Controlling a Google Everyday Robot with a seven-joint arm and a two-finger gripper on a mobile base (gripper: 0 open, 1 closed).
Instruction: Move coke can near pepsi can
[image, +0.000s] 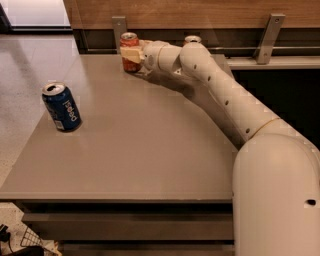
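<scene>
The table (150, 145) is a flat, matte grey-brown slab with square edges and a thick front lip, and everything here is placed against it. The coke can (130, 67), a red-orange aluminium cylinder with a silver rim and top, stands upright on the table near its far edge, a little left of the middle of that edge. The gripper (131, 53) is right at this can: its cream-coloured, blocky end lies across the upper front of the can, touching or all but touching it, and I cannot tell whether it has closed on the can or only rests against it. The can's base looks to be down on the table. Behind the gripper, the robot arm (225, 100) is a chain of smooth, rounded, off-white plastic segments that reaches over the table's right half from a broad, curved shell at the table's front right corner, casting a soft shadow on the surface below the wrist. The pepsi can (61, 106), a dark blue glossy cylinder with white lettering and a silver top with its pull tab, stands upright near the table's left edge, about halfway along it, well apart from the coke can. The silver top of 1 other can (192, 39) shows just past the arm at the table's far edge. Beyond that edge runs a warm brown wood panel (175, 12) with 2 grey metal brackets (268, 35). Left of the table lies a pale, polished, speckled floor (25, 65).
</scene>
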